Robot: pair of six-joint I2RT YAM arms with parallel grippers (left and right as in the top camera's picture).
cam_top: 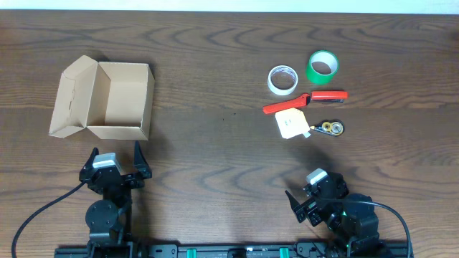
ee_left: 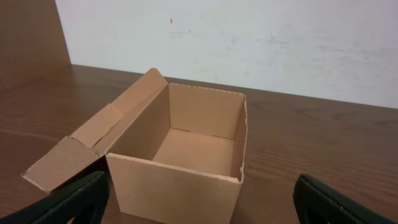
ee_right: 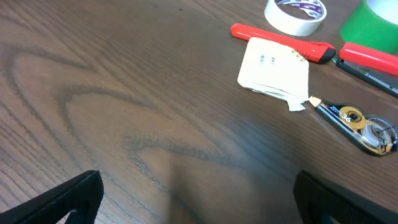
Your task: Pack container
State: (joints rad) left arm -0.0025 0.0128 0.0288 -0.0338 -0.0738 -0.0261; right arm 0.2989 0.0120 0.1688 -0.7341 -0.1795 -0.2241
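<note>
Presently both arms sit parked at the near edge of the table (cam_top: 215,161), and nothing is packed yet. The left gripper (cam_top: 116,152) has its jaws spread wide with nothing between them. It faces the container (cam_top: 128,104), which stands just beyond it on the left side of the table. The lid flap (cam_top: 72,97) is folded out to the left, so the mouth is fully exposed, and the left wrist view confirms a bare interior. The right gripper (ee_right: 199,193) is likewise spread wide and carries nothing. It points toward the loose items grouped on the right: a white tape roll (cam_top: 282,79), a green tape roll (cam_top: 323,67), a red-handled tool (cam_top: 305,102), a folded paper slip (cam_top: 292,123) partly overlapping that tool, and a small tape dispenser (cam_top: 330,128). I judge this layout assigns picking to the right arm. The items lie well apart from the container, so each calls for a long carry across the table.
</note>
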